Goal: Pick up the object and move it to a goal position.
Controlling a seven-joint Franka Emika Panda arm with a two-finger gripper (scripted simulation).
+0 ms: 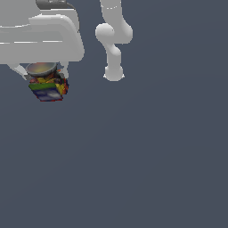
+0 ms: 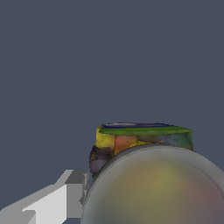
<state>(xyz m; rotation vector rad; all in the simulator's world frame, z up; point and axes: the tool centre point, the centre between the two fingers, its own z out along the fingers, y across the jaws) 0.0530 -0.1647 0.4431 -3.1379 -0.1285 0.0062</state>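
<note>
While pinching the can (image 1: 47,84) between the end effector (image 1: 42,73) fingers (image 2: 52,201), carrying it, apparently lifted, near the exterior view's upper left corner. Looking like the transport step, grasp done, goal not marked anywhere. Filling the wrist view up close with the can's tan top, label edge just beyond. Calling next for a steady carry, keeping the squeeze. Crowding the frame edge there; leaving wide open grey surface (image 1: 147,169) toward the exterior view's right. Standing farther off, the arm's base column (image 1: 113,49).

Can (image 2: 144,175) with tan top beside one white gripper finger (image 2: 61,201).
</note>
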